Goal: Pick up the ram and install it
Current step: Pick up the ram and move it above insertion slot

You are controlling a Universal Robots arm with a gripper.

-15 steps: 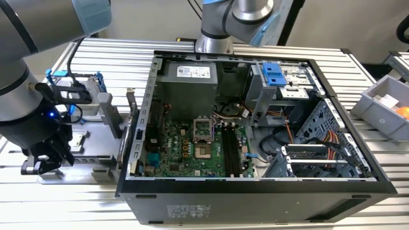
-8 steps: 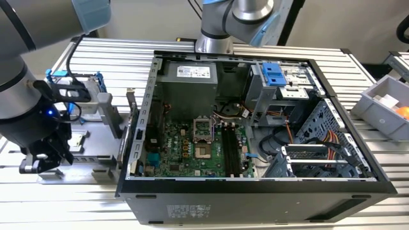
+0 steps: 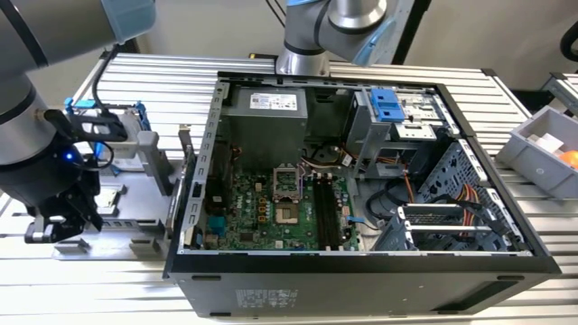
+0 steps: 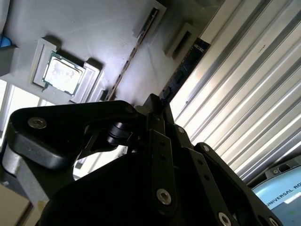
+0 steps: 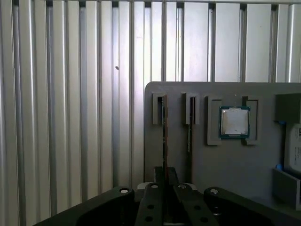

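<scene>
Your ram [image 5: 164, 132] is held on its thin edge above the outermost groove of the tray [image 5: 225, 165]; the first wrist view shows it edge-on. Its long axis runs parallel to the ribs of the table [image 5: 70, 117]. One end is free, clear of the grey end block [image 5: 158, 109], and the other reaches the gripper [image 5: 165, 170]. The gripper sits astride that end, clamped on the stick.

One groove further in, just beside the ram, a second stick [image 5: 189, 134] stands on its thin edge, parallel to it and not touching. Past that, the processor [image 5: 234, 122] lies flat in its own pocket. The drive [image 5: 295, 146] sits at the side of the tray opposite the ram.

On the ram's outer side you have a narrow strip of tray, then the tray's edge, then open ribbed table.

The tray lies at the exterior view's left of the open case [image 3: 361, 267], well apart from the dark slots [image 3: 325, 210] on the board inside. The case's wall [image 3: 192, 193] stands upright between tray and board. A second arm [image 3: 329, 27] rises at the far side of the case.
</scene>
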